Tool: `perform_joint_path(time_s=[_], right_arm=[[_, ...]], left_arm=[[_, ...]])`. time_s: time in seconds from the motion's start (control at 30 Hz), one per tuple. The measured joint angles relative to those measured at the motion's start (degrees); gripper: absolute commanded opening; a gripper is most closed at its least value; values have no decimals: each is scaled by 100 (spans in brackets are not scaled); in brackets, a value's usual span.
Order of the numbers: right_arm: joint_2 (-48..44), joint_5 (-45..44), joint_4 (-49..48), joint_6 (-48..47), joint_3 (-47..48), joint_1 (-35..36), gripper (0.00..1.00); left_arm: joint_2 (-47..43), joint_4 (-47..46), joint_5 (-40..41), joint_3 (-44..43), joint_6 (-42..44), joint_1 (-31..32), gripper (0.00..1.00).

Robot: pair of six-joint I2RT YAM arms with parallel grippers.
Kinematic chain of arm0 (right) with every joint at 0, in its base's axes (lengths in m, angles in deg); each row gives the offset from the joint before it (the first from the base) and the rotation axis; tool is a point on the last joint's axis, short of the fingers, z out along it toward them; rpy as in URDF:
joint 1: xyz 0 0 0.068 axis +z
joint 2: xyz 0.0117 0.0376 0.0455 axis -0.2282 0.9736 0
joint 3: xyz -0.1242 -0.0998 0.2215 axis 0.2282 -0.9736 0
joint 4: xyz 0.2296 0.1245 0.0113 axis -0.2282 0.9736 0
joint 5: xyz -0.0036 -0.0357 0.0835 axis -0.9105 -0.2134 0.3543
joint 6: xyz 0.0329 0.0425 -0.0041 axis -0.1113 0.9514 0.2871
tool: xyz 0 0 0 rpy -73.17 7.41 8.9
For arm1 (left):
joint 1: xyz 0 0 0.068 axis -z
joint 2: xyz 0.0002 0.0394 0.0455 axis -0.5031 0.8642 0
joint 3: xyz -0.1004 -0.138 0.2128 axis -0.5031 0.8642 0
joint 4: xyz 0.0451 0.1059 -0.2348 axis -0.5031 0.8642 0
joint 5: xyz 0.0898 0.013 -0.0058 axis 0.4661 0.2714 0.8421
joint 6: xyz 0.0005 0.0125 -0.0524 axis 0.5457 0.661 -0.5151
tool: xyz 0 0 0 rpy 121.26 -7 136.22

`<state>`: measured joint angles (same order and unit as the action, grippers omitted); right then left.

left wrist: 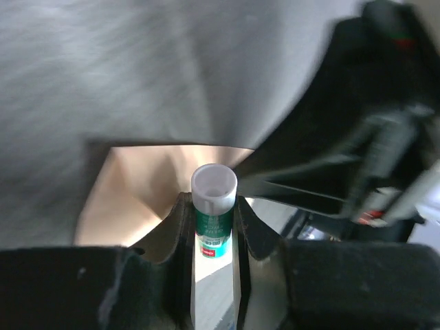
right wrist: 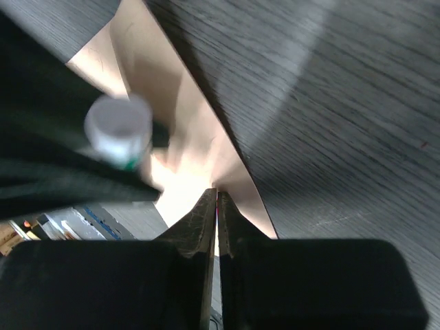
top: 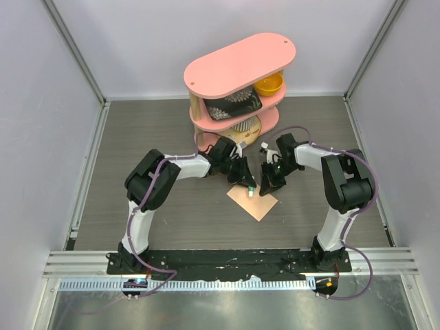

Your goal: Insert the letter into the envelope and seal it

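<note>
NON-TASK ITEMS | pink oval shelf (top: 237, 65) at far side of my worktop (top: 137, 137) | middle tier: yellow bowl (top: 269, 84) right, dark patterned dish (top: 234, 106) left

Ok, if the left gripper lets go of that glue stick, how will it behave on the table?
Probably rolls: the glue stick is a small round tube, so lying down it could wander off. Stood upright it looks narrow and tall, so likely tippy. Its smooth plastic may also slip a little in the left gripper.
</note>
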<state>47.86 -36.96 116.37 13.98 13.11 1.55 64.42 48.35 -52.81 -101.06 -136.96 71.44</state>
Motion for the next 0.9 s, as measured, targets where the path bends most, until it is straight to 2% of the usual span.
perform_joint_path(time_s=[0.1, 0.43, 0.67, 0.9], right_arm=[[0, -37, 46, -4, 22, 2, 10], [15, -118, 175, 136, 63, 42, 9], [26, -129, 184, 208, 61, 101, 9], [26, -125, 177, 247, 48, 101, 9]], left_arm=[[225, 146, 120, -20, -4, -122, 0], [138, 551, 153, -138, 415, -332, 0], [-522, 485, 68, 273, 474, -44, 0], [-402, 369, -76, 269, 437, 352, 0]])
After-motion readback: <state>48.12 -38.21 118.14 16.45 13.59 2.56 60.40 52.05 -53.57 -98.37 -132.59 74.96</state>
